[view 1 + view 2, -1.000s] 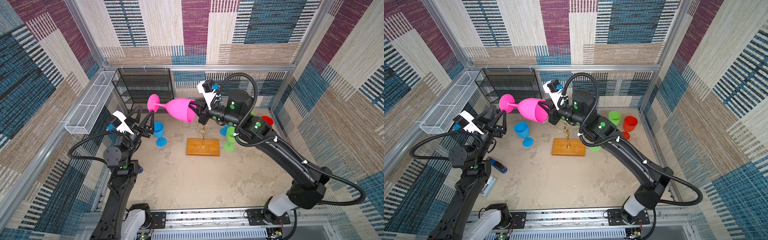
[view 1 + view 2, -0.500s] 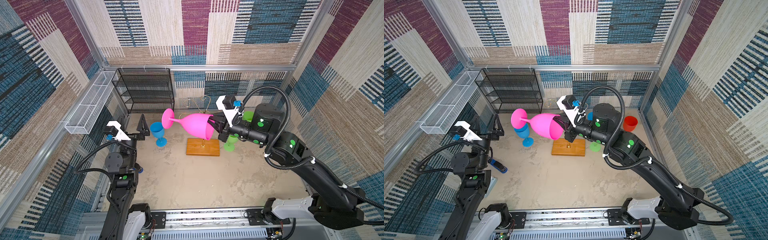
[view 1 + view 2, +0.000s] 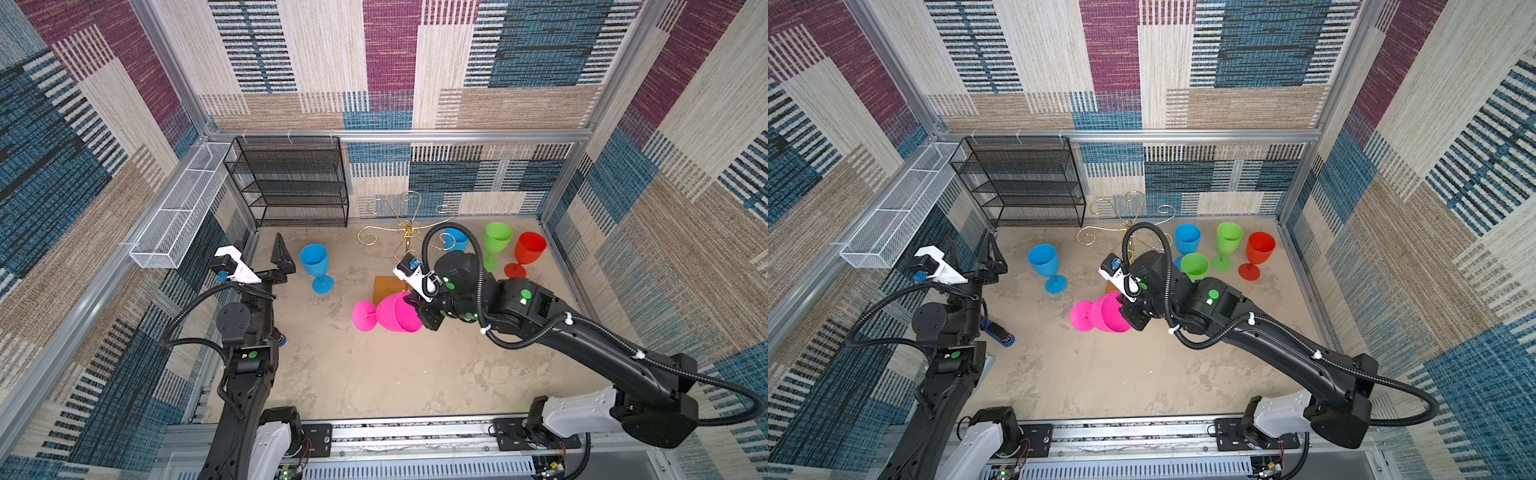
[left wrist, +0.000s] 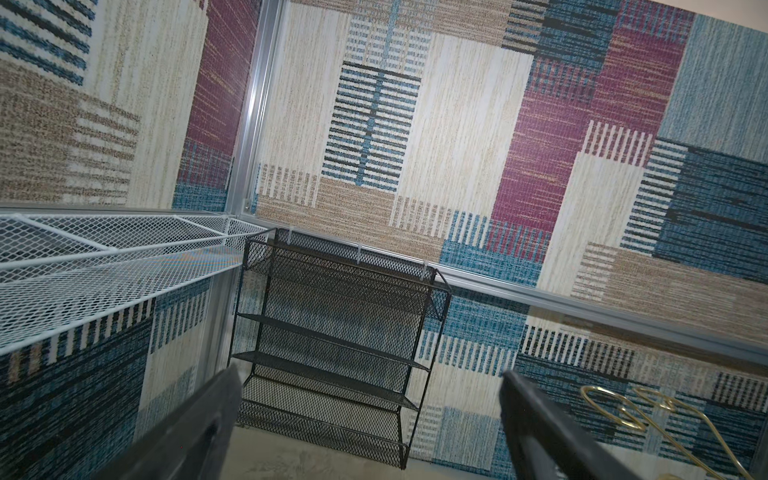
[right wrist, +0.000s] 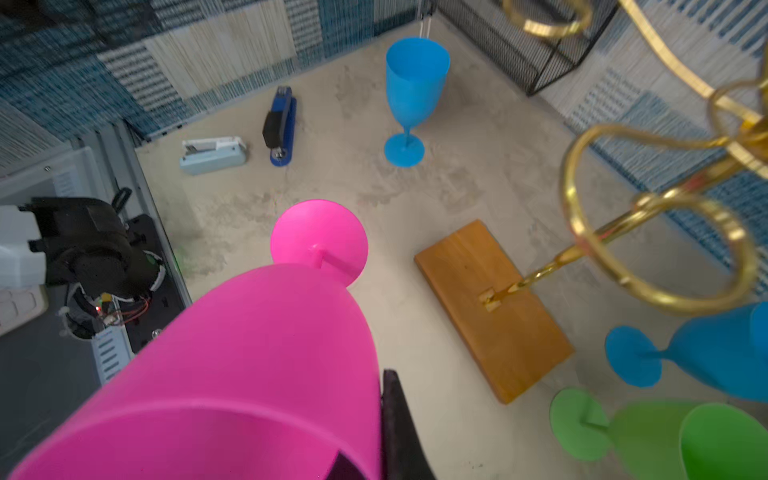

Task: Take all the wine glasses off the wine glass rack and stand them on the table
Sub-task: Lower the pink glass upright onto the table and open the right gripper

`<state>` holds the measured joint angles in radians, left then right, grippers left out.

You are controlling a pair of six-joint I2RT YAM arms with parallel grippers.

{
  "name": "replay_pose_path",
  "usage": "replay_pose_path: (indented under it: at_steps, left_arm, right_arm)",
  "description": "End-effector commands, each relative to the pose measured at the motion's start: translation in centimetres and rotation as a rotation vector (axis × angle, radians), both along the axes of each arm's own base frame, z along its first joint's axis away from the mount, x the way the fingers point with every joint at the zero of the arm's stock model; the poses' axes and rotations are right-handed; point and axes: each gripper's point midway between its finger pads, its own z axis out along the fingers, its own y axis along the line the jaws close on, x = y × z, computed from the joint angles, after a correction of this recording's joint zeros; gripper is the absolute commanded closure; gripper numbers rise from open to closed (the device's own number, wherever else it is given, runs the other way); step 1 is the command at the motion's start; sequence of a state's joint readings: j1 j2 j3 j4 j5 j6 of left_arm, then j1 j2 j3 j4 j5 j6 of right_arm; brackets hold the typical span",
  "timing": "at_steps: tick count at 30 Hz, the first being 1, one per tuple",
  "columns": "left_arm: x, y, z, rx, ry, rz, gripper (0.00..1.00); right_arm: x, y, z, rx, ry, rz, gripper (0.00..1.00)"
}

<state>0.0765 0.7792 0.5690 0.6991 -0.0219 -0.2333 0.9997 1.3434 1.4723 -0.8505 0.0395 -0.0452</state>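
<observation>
A pink wine glass (image 3: 392, 316) lies on its side well above the table, foot pointing left, just in front of the wine glass rack's wooden base (image 3: 384, 286). My right gripper (image 3: 415, 305) is shut on its rim, one finger (image 5: 392, 411) outside the bowl (image 5: 249, 353) and the other inside. The wine glass rack (image 3: 409, 226), gold wire with curled arms (image 3: 1129, 226), holds no glass on the arms in view. My left gripper (image 3: 259, 257) stands open and empty at the left, aimed at the back wall; its fingers (image 4: 540, 428) frame the black shelf.
A blue glass (image 3: 316, 262) stands left of the rack. Blue, green and red glasses (image 3: 1260, 249) stand at the back right. A black mesh shelf (image 3: 291, 183) and a white wire basket (image 3: 183, 208) line the back left. Two staplers (image 5: 280, 124) lie near the left arm.
My right arm has carried the pink glass down and forward, from above the rack to well above the table in front of its base. My left gripper opened wide and drew back to the left.
</observation>
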Motion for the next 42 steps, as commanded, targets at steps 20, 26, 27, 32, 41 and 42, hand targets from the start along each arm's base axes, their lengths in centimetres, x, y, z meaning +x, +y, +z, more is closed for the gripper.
replay_pose_path:
  at_steps: [20,26,27,32,41,42]
  left_arm:
    - [-0.1,-0.2,-1.1,0.089,0.014,0.014,0.01]
    - [0.0,-0.3,-1.2,0.096,0.016,0.01,0.01]
    - [0.0,-0.3,-1.3,0.097,0.017,0.01,0.01]
    - [0.2,-0.6,-1.9,0.133,0.035,0.011,0.01]
    - [0.6,-2.3,-9.0,0.145,0.28,-0.09,0.01]
    - [0.5,-2.3,-10.0,0.149,0.305,-0.085,0.01]
  right_arm:
    - [2.4,-1.7,-15.3,-0.541,0.243,-0.199,0.94]
    - [2.7,0.2,-12.3,-0.418,0.22,-0.171,0.64]
    - [2.6,0.4,-11.9,-0.4,0.218,-0.163,0.59]
    - [2.8,1.9,-6.1,-0.22,0.157,-0.137,0.38]
    - [3.6,-4.6,10.2,0.308,-0.157,-0.235,0.01]
    - [3.4,-6.2,11.3,0.353,-0.206,-0.265,0.01]
